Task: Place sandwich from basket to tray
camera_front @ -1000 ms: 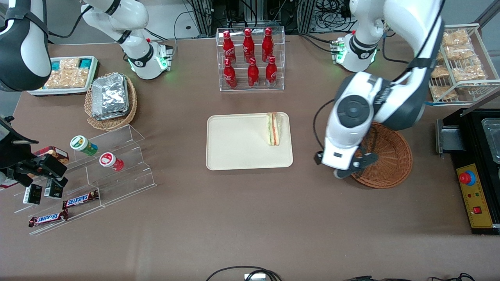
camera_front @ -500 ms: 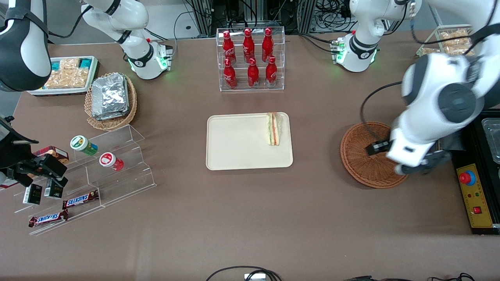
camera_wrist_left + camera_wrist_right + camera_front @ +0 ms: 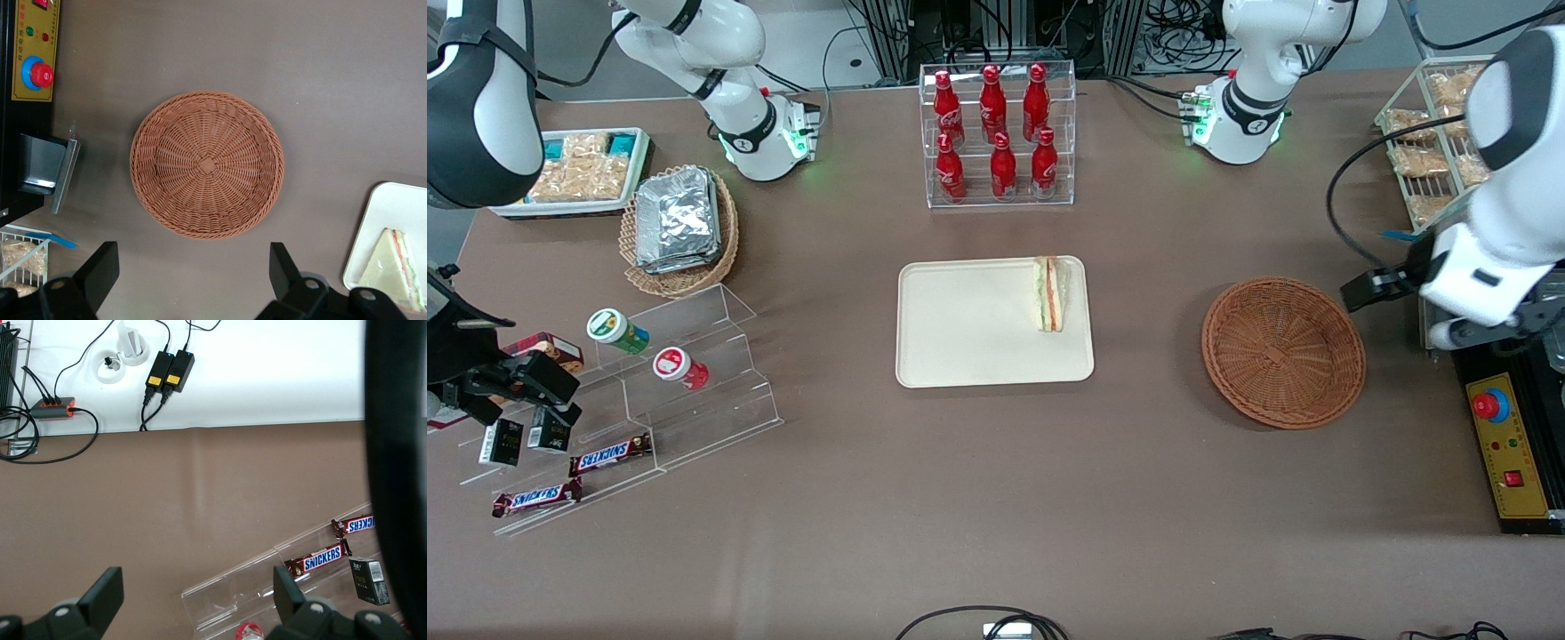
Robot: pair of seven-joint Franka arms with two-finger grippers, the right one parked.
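Observation:
The sandwich (image 3: 1050,293) stands as a pale wedge with orange, red and green layers on the cream tray (image 3: 978,342), near the tray's edge that faces the basket. It also shows in the left wrist view, the sandwich (image 3: 393,267) on the tray (image 3: 390,213). The reddish-brown wicker basket (image 3: 1283,351) sits beside the tray toward the working arm's end, with nothing in it, and fills the wrist view as the basket (image 3: 207,165). My left gripper (image 3: 1489,331) hangs high over bare table, off the basket toward the working arm's end. The gripper (image 3: 193,280) is open and holds nothing.
A clear rack of red bottles (image 3: 999,133) stands farther from the camera than the tray. A black control unit with a red button (image 3: 1490,405) and a wire rack of snack packs (image 3: 1440,133) lie at the working arm's end. A tan basket of foil packs (image 3: 680,227) and acrylic steps (image 3: 694,382) lie toward the parked arm's end.
My left gripper has swung from the basket's tray-side edge, across the basket, out past it toward the working arm's end. The sandwich has stayed put on the tray.

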